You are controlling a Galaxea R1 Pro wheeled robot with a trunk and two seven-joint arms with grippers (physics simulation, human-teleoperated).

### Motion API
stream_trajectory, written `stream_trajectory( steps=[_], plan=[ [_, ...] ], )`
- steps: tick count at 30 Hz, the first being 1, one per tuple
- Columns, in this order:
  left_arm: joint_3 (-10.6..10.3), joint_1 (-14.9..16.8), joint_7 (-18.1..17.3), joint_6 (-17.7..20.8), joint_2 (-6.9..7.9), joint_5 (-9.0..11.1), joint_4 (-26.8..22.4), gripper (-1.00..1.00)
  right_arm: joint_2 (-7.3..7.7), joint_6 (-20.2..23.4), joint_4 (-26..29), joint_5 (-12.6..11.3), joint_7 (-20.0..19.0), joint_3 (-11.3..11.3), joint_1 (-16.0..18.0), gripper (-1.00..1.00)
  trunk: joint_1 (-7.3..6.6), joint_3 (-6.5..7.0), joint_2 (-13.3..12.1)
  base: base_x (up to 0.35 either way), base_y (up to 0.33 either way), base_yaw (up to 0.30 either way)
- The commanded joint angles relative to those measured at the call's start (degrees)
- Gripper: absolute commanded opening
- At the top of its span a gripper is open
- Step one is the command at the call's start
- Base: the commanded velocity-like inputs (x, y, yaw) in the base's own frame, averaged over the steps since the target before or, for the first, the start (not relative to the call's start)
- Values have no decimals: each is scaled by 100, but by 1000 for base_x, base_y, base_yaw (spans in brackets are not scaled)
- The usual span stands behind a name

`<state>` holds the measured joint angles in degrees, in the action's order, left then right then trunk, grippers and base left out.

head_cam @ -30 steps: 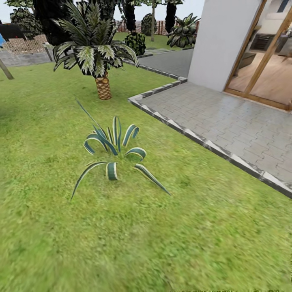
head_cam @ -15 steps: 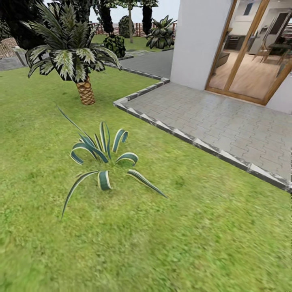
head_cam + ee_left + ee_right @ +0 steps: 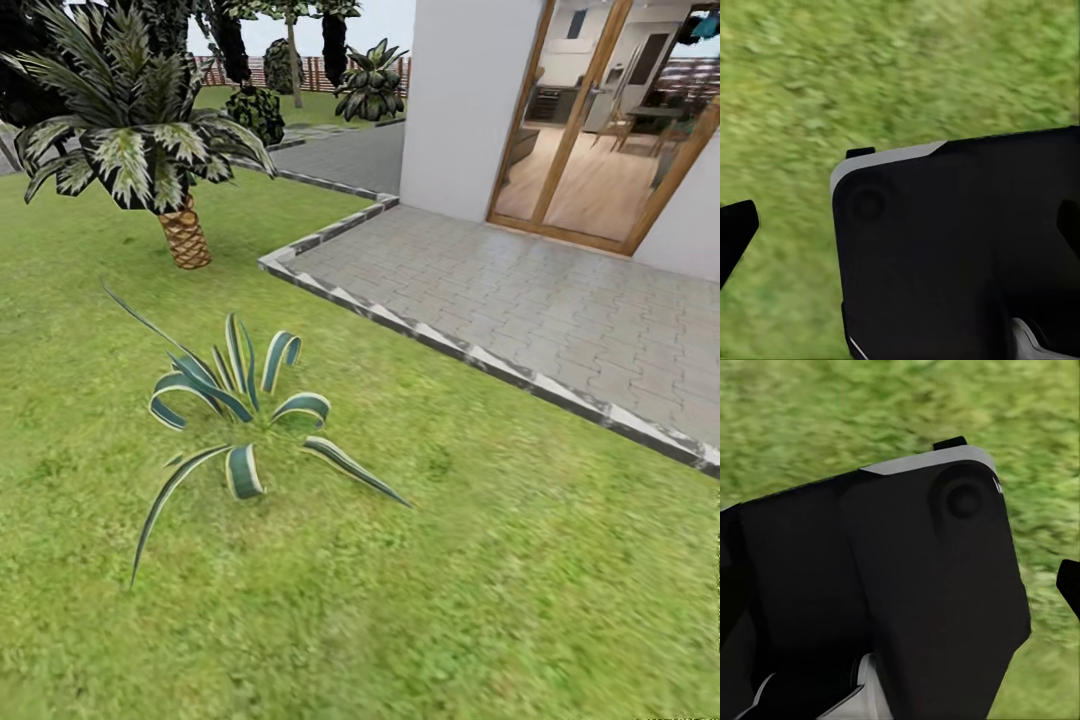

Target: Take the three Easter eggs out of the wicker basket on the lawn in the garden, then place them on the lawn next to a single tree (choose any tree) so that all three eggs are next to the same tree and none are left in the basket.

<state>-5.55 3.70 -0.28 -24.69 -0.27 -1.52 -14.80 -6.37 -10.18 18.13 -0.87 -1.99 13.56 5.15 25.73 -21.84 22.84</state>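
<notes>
Garden lot: lawn (image 3: 420, 600), one spiky striped plant (image 3: 235, 410), one short palm (image 3: 140, 150), grey paving (image 3: 520, 290), white house (image 3: 460, 100).
Head view recorded these; wrist views recorded grass under dark robot housing (image 3: 960, 255). Claw opening on either arm: cannot tell. Lawn lay directly beneath both wrists.

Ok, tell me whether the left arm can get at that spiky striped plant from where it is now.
Probably not. In the head view the spiky striped plant sits well ahead on the lawn, with open grass before it. The left wrist view shows blurred grass under dark robot bodywork. Nothing blocks the way; the robot would likely have to drive closer.
</notes>
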Motion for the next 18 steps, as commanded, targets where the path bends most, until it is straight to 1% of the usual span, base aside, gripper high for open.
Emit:
stream_trajectory(
  steps=[1,11,14,18],
  plan=[
    [-8,1,5,-18,1,-15,3,100,-4,-19,-2,-9,-21,29,3,100,5,-8,8,173,214,-248],
    [-8,2,8,-18,1,-15,3,100,-4,-19,-10,-9,-21,25,3,100,5,-8,8,128,246,-266],
    [-8,2,9,-18,1,-15,3,100,-4,-19,-7,-9,-21,25,3,100,5,-8,8,75,139,-245],
    [-8,3,8,-18,1,-15,3,100,-4,-19,-4,-9,-21,19,3,100,5,-8,8,31,78,-98]
  ],
)
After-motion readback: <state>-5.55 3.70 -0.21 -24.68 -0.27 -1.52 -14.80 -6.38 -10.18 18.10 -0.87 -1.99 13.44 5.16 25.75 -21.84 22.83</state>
